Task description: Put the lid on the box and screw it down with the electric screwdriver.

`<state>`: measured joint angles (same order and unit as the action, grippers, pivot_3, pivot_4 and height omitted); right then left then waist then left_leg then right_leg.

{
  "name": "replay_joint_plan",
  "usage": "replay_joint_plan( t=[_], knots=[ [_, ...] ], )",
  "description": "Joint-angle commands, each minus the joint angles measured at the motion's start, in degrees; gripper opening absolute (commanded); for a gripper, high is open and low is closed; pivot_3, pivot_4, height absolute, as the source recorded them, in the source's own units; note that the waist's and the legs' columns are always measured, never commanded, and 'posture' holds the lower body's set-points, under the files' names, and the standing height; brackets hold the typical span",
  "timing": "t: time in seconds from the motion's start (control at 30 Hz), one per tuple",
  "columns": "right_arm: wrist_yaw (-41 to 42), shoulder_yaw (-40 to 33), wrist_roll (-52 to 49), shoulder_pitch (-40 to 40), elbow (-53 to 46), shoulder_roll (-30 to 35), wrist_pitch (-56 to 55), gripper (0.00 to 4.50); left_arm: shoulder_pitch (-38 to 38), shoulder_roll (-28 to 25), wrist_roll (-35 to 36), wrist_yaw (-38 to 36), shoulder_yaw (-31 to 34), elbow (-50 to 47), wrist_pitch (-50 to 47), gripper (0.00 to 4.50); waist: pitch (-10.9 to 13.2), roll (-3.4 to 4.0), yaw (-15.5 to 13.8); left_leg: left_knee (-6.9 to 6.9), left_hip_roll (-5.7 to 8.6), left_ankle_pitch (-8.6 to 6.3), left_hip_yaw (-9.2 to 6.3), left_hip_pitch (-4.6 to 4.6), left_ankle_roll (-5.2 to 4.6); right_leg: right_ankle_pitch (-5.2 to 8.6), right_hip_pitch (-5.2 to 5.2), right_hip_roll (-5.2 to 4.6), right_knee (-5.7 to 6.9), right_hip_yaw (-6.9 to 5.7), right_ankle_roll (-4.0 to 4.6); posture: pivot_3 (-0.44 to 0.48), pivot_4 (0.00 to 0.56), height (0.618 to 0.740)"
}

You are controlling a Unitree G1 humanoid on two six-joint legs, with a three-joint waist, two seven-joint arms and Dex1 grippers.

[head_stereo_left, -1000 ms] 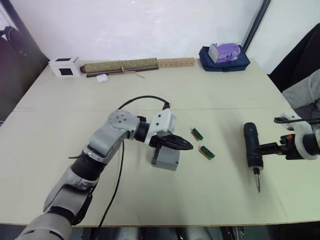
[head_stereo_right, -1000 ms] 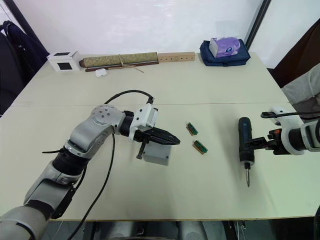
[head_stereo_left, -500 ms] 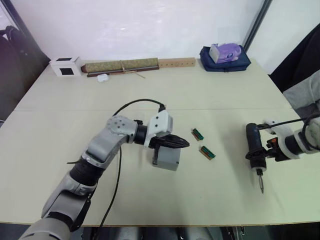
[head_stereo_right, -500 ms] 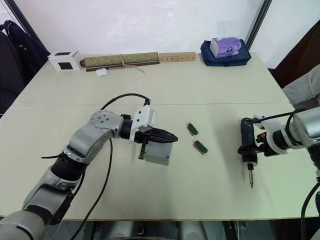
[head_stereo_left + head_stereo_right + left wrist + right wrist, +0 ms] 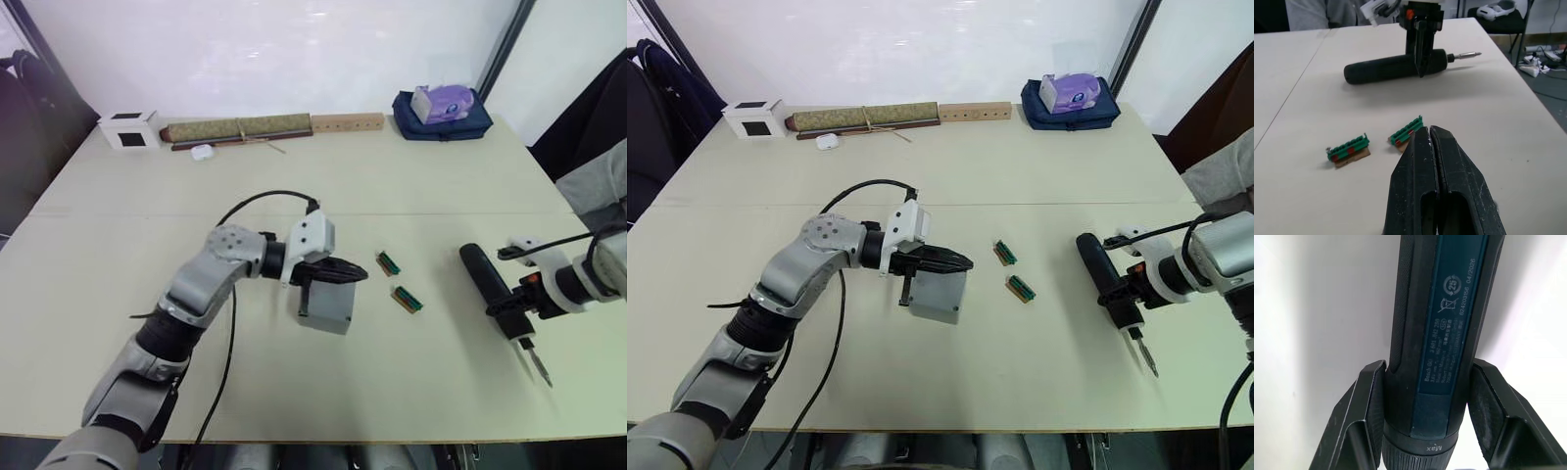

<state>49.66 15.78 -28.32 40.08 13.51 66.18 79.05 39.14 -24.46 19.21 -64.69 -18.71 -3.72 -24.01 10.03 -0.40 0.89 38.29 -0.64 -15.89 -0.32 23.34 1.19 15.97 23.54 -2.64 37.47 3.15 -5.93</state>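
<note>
The grey box stands on the table near the middle. My left gripper is shut and lies right over the box's top. I cannot tell the lid apart from the box under it. To the right, my right gripper is shut on the electric screwdriver, a dark blue-black cylinder. Its fingers clamp the body just behind the chuck. The screwdriver lies slanted, its thin bit pointing toward the near right. The left wrist view shows the screwdriver beyond my shut left gripper.
Two small green circuit boards lie between the box and the screwdriver. Along the far edge stand a white cube with a black face, a rolled mat, a wooden strip and a blue bag.
My right gripper has swung the screwdriver: its rear end moved left and its bit now points toward the near right. The left gripper has stayed over the box.
</note>
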Motion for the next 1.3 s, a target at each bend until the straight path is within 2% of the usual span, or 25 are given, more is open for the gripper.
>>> replay_joint_plan(
  t=[0.03, 0.07, 0.13, 0.23, 0.33, 0.43, 0.53, 0.67, 0.9, 0.97, 1.3],
  knots=[
    [-6.8, -20.8, -3.0, 7.3, 2.3, -6.8, -10.4, 1.82, 2.4, -0.3, 1.3, -0.1, 4.0, 2.5, 0.4, 0.00, 0.1, 0.11, 0.4, -0.02, -0.01, 0.00, 0.06, 0.00, 0.00, -0.01, 0.07, -0.01, 0.03, 0.09, -0.01, 0.000, 0.150, 0.740],
    [-11.0, -30.3, -6.6, 8.8, 0.8, -11.5, -12.8, 1.82, 2.8, -0.9, 1.8, -0.2, 4.9, 3.5, -0.2, 0.00, 0.1, 0.10, 0.7, -0.02, 0.00, 0.00, 0.10, 0.01, 0.00, -0.01, 0.15, 0.00, 0.09, 0.14, -0.01, 0.000, 0.150, 0.740],
    [-17.9, -42.0, -9.7, 8.7, -5.4, -19.1, -17.7, 1.82, 3.1, -1.9, 2.3, -0.7, 6.3, 4.7, -1.1, 0.00, 0.1, 0.14, 1.2, -0.05, -0.05, 0.02, 0.06, 0.06, 0.03, -0.01, 0.26, 0.08, 0.17, 0.14, -0.01, 0.000, 0.150, 0.740],
    [-27.4, -48.5, -12.4, 4.5, -18.9, -28.4, -16.2, 1.82, 2.7, -3.9, 2.4, -1.8, 7.2, 5.1, -2.1, 0.00, 0.0, 0.10, 0.1, -0.17, -0.12, 0.05, -0.13, 0.20, 0.09, 0.11, 0.47, 0.15, 0.44, 0.04, 0.16, 0.000, 0.150, 0.740],
    [-29.1, -51.4, -21.6, 0.3, -30.8, -37.4, -17.0, 1.82, 2.1, -5.8, 2.4, -2.6, 7.3, 4.7, -3.6, 0.00, 0.0, 0.03, -0.4, -0.20, -0.20, 0.05, -0.20, 0.25, 0.09, 0.15, 0.48, 0.07, 0.52, -0.06, 0.21, 0.000, 0.150, 0.740],
    [-32.1, -48.7, -24.1, -4.6, -41.2, -44.5, -20.7, 1.82, 1.3, -7.0, 3.0, -3.2, 7.0, 3.0, -6.0, 0.00, 0.0, 0.10, -0.1, -0.08, -0.07, 0.07, -0.05, 0.26, 0.12, 0.13, 0.49, -0.12, 0.53, 0.07, 0.17, 0.000, 0.150, 0.740],
    [-33.8, -42.2, -21.9, -10.7, -49.2, -49.4, -24.8, 1.82, -0.2, -8.2, 3.7, -3.8, 6.2, -0.1, -8.7, 0.00, 0.1, 0.12, 0.1, -0.05, -0.06, 0.07, -0.03, 0.25, 0.12, 0.10, 0.53, -0.11, 0.59, 0.11, 0.13, 0.000, 0.150, 0.740],
    [-34.6, -36.5, -21.9, -16.7, -53.0, -53.4, -28.9, 1.82, -1.0, -7.9, 2.7, -4.1, 4.4, -0.4, -9.1, 0.00, 0.0, 0.11, 0.1, -0.07, -0.04, 0.08, -0.07, 0.24, 0.13, 0.11, 0.53, 0.02, 0.57, 0.08, 0.14, 0.000, 0.150, 0.740],
    [-34.9, -29.1, -19.7, -21.4, -54.7, -54.0, -33.8, 1.82, -1.7, -9.0, -0.3, -5.2, 1.0, 0.2, -7.2, 0.00, 0.0, 0.11, 0.2, -0.06, -0.02, 0.10, -0.06, 0.19, 0.18, 0.11, 0.53, 0.04, 0.61, 0.08, 0.15, 0.000, 0.150, 0.740],
    [-33.8, -25.3, -15.0, -22.5, -53.7, -52.8, -36.6, 1.82, -2.5, -8.2, -1.8, -4.0, -0.3, 1.4, -6.2, 0.00, 0.0, 0.11, 0.3, -0.07, -0.02, 0.10, -0.05, 0.19, 0.18, 0.11, 0.53, 0.05, 0.61, 0.09, 0.15, 0.000, 0.150, 0.740],
    [-32.1, -20.3, -7.7, -25.6, -50.9, -51.1, -43.6, 1.82, -5.3, -8.3, -6.0, -2.7, -3.3, -0.7, -4.3, 0.00, 0.0, 0.08, 0.1, -0.06, -0.01, 0.10, -0.06, 0.08, 0.18, 0.11, 0.41, 0.04, 0.60, 0.08, 0.15, 0.000, 0.150, 0.740]
  ],
)
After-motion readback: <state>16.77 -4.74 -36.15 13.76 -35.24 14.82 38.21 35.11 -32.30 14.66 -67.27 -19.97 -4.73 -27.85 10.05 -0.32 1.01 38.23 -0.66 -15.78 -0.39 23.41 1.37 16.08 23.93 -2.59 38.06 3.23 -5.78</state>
